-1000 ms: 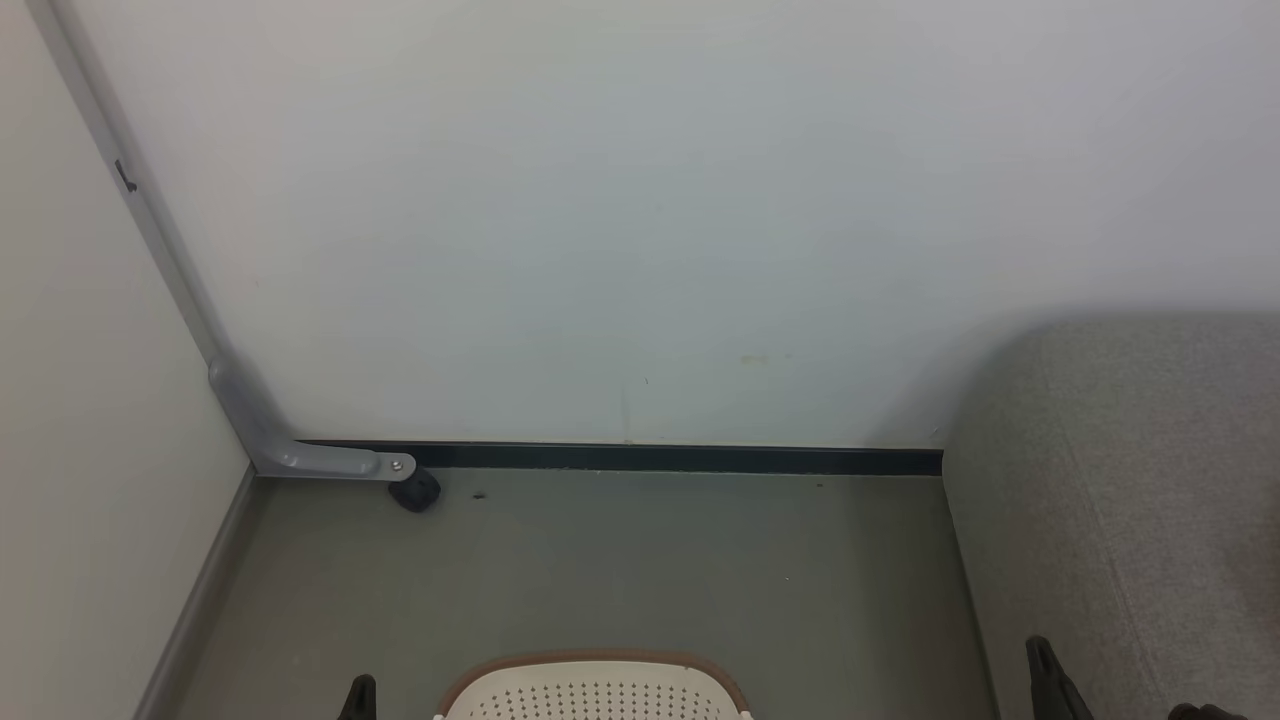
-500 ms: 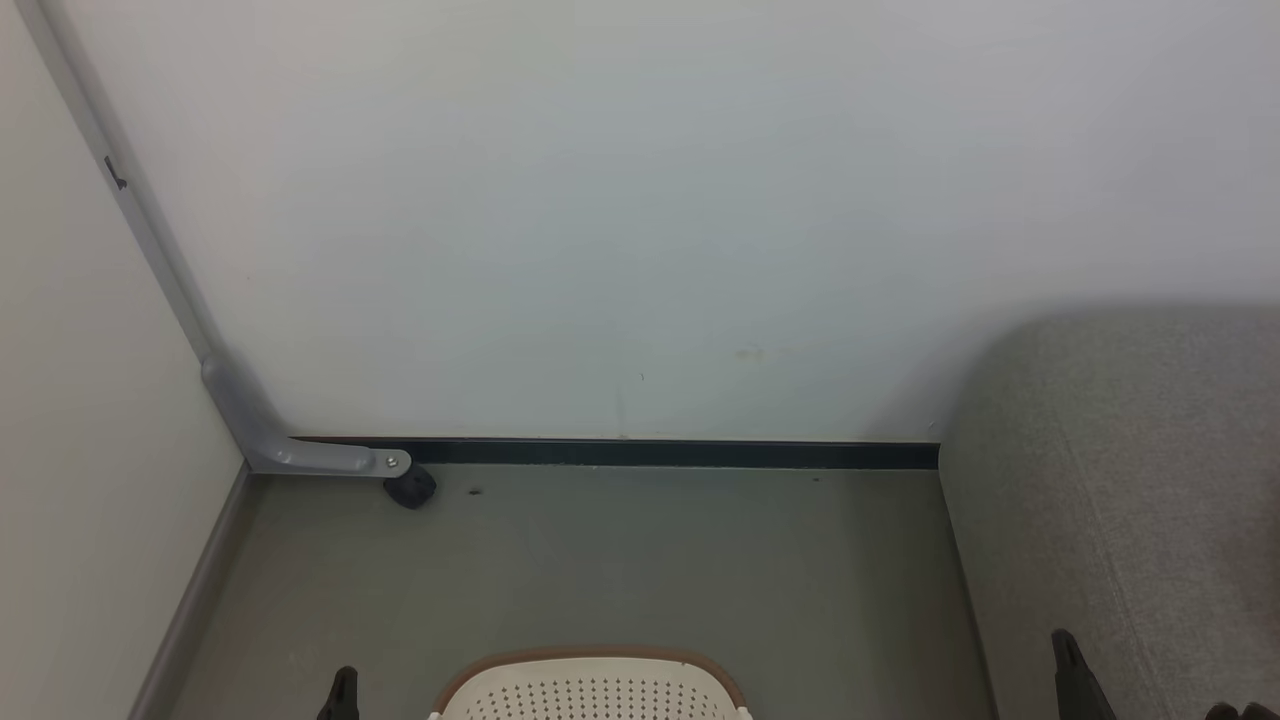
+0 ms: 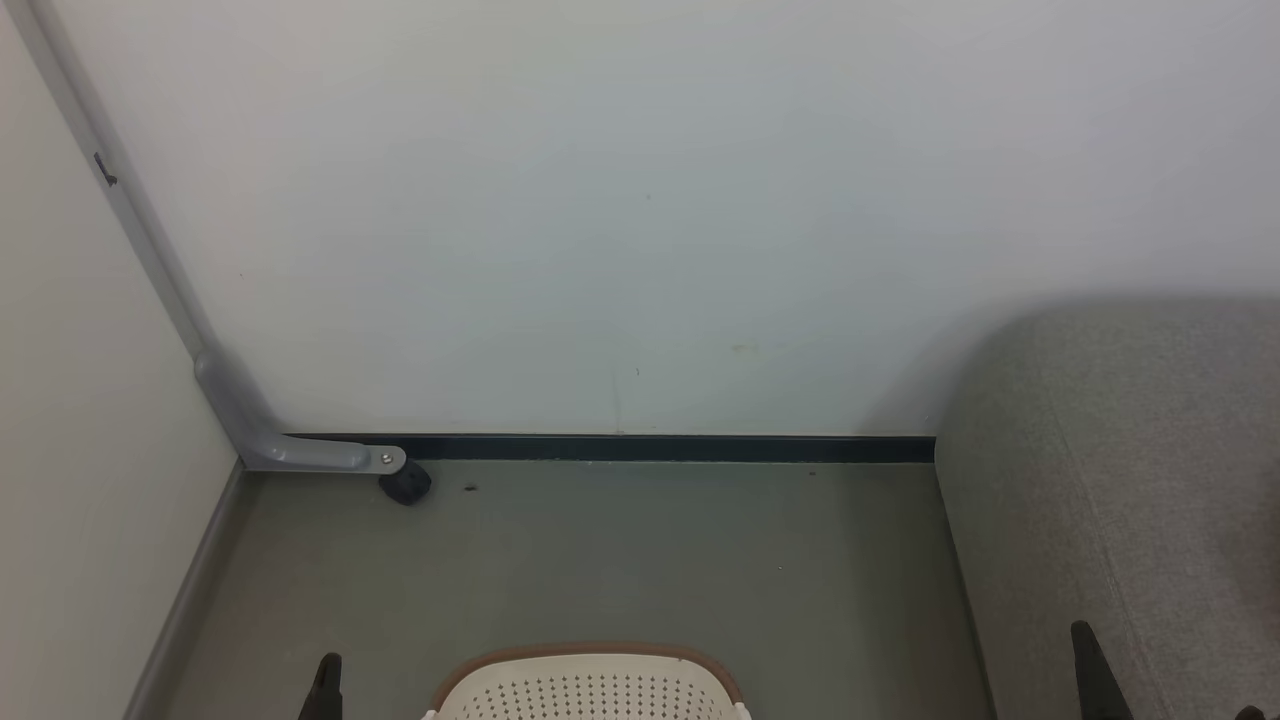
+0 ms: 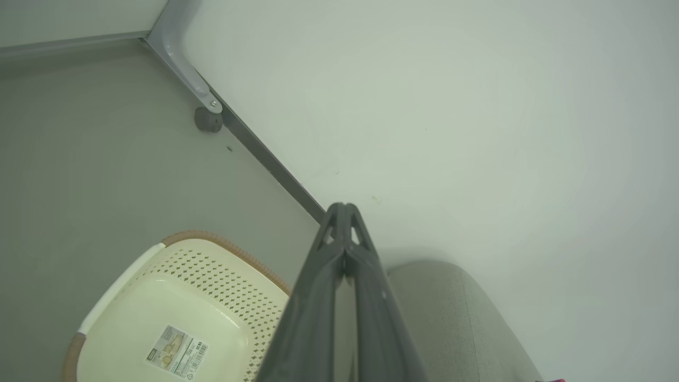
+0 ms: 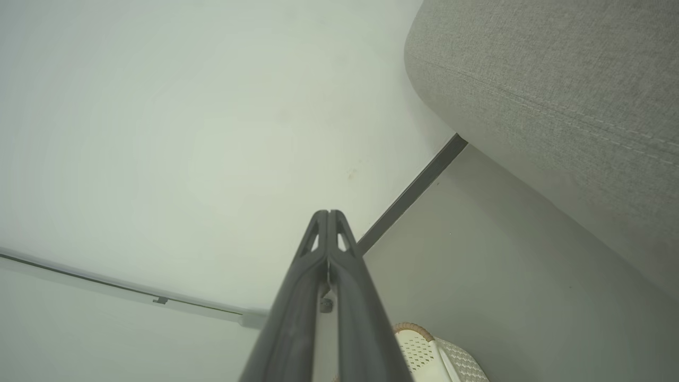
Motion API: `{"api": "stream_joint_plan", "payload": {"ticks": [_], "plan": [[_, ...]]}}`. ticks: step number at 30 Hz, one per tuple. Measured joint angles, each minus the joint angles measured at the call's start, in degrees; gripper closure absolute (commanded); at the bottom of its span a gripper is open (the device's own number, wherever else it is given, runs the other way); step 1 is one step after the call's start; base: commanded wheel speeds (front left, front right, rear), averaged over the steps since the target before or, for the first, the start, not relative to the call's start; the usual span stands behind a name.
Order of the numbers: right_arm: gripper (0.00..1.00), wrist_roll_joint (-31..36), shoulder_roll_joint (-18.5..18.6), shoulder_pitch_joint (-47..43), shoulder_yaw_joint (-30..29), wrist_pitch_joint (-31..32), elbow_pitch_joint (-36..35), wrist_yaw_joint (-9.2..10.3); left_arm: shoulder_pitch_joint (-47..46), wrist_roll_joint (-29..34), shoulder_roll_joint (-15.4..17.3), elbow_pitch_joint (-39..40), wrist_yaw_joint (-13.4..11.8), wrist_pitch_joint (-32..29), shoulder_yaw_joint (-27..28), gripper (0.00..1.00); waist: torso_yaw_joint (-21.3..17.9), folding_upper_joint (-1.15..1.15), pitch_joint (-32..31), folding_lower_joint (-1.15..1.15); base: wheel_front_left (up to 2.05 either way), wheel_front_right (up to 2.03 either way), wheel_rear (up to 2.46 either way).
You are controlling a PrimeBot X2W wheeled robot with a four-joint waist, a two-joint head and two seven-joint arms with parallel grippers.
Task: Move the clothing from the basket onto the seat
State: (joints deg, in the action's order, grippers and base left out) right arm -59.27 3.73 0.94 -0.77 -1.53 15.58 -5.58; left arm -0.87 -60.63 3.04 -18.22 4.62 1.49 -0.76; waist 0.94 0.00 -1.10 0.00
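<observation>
The basket (image 3: 590, 682) stands on the floor (image 3: 640, 560), its far brown rim turned to the wall (image 3: 640, 220), with open floor between them. In the left wrist view its pale bottom (image 4: 159, 313) shows, with a paper label (image 4: 177, 353) stuck flat on it. To the basket's right, apart from it, the seat (image 3: 1120, 480) stands at the floor's right edge, its rounded corner up against the wall. A sliver of red, likely the clothing (image 4: 556, 380), peeks in at the seat's near edge in the left wrist view, but it is too small to tell more.

The left jaws are pressed together and hold nothing. Their dark fingers (image 4: 310, 318) point up over the gap between basket and seat, toward the wall. In the head view one tip (image 3: 325, 690) stands just left of the basket. The right jaws are likewise together and hold nothing. Their fingers (image 5: 294, 318) point at the wall, with the seat to their right and the basket's rim (image 5: 419, 331) low beside them.

A grey bracket (image 3: 300, 455) with a black wheel (image 3: 405, 485) sits at the floor's far left corner.
</observation>
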Motion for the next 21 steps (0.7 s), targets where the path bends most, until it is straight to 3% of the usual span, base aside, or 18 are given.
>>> {"api": "stream_joint_plan", "payload": {"ticks": [21], "plan": [[1.00,-17.36,-0.74,2.23,-3.82,4.22,0.88,-0.57,-1.43,-15.91,-0.37,0.37,1.45,-4.46,2.97,1.00,-0.51,0.00,0.66,0.00,0.00,0.00,0.00]]}}
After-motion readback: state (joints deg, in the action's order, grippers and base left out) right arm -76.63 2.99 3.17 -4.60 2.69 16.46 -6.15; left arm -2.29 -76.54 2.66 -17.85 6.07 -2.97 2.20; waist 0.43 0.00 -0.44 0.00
